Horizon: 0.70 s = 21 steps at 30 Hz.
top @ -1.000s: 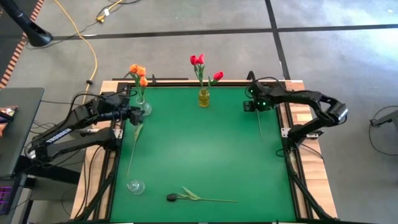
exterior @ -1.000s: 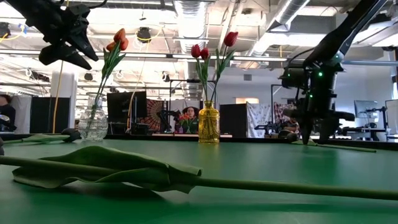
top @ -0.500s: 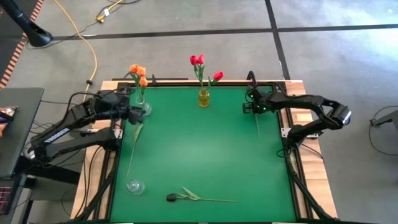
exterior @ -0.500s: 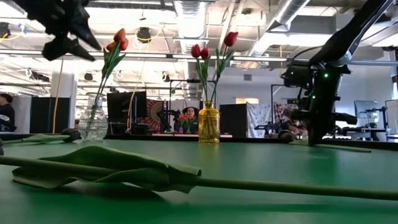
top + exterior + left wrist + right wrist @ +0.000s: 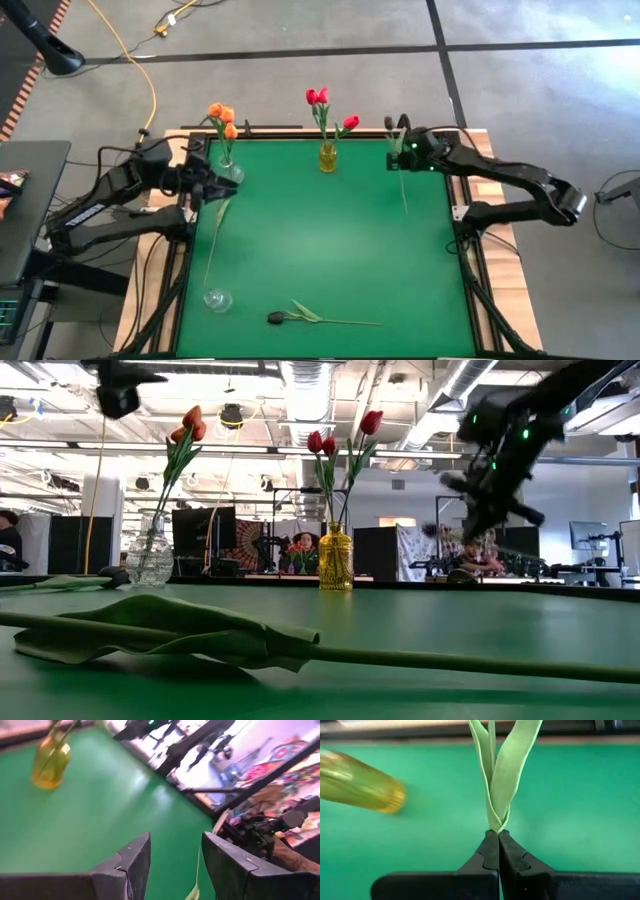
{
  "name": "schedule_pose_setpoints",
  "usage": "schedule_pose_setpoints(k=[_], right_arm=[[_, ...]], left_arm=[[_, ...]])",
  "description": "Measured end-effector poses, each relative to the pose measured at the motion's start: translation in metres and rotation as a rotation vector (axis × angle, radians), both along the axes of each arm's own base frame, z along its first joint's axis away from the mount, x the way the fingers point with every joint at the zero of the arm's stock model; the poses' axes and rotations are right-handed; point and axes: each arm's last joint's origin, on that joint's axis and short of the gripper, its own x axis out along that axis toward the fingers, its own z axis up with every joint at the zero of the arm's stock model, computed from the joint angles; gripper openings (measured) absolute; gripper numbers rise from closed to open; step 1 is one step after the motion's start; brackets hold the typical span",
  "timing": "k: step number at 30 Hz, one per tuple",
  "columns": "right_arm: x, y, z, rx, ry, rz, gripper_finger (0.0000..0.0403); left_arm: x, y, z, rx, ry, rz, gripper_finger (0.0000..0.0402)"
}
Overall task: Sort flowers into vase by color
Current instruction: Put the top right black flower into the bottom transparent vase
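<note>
My right gripper (image 5: pixel 498 837) is shut on a flower (image 5: pixel 403 190) and holds it off the table at the far right, beside the yellow vase (image 5: pixel 328 157) of red flowers (image 5: pixel 320 97). Its head does not show plainly. My left gripper (image 5: pixel 175 855) hangs open above the far end of a second flower (image 5: pixel 213 245), which lies flat along the table's left edge. Next to it is a clear vase (image 5: pixel 229 172) with orange flowers (image 5: pixel 220 115). A dark-headed flower (image 5: pixel 300 315) lies flat near the front edge. My right gripper pinches the flower between its two fingertips where the leaves spring from the stem (image 5: pixel 496 825). The arm reaches in from the table's right, and the flower runs far to near across the fingers. The long stem (image 5: pixel 404 200) trails toward the near edge, clear of the table.
An empty clear vase (image 5: pixel 218 298) stands at the near left, close to the lying stem's near end. The middle of the green table (image 5: pixel 320 240) is bare. A raised frame edges the table. The room behind holds screens and equipment.
My right gripper has taken hold of the flower that lay by the table's right edge. It has lifted it clear and carried it up and toward the far left, nearer the yellow vase. My left gripper has gone up, staying open, and the flower under it has stayed where it lay.
</note>
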Motion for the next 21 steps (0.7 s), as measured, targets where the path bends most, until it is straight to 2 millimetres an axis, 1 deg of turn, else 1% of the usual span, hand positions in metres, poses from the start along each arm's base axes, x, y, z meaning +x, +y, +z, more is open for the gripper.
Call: schedule_pose_setpoints(k=[2,7,12,17,21], right_arm=[[0.001,0.007,0.017,-0.041,-0.053,0.019,0.0018],[0.001,0.025,0.069,-0.204,-0.233,0.076,0.0018],[0.004,0.049,0.112,-0.432,-0.469,0.198,0.0018],[0.015,0.074,0.134,-0.575,-0.640,0.358,0.0018],[0.032,0.095,0.144,-0.640,-0.779,0.464,0.0018]], left_arm=[[0.007,0.000,0.006,0.039,-0.061,-0.025,0.0165],[0.030,-0.001,0.021,0.155,-0.205,-0.074,0.0165],[0.063,-0.002,0.019,0.231,-0.218,-0.080,0.0165],[0.101,-0.006,0.009,0.243,-0.206,-0.119,0.0165],[0.127,-0.008,0.003,0.255,-0.250,-0.118,0.0165]])
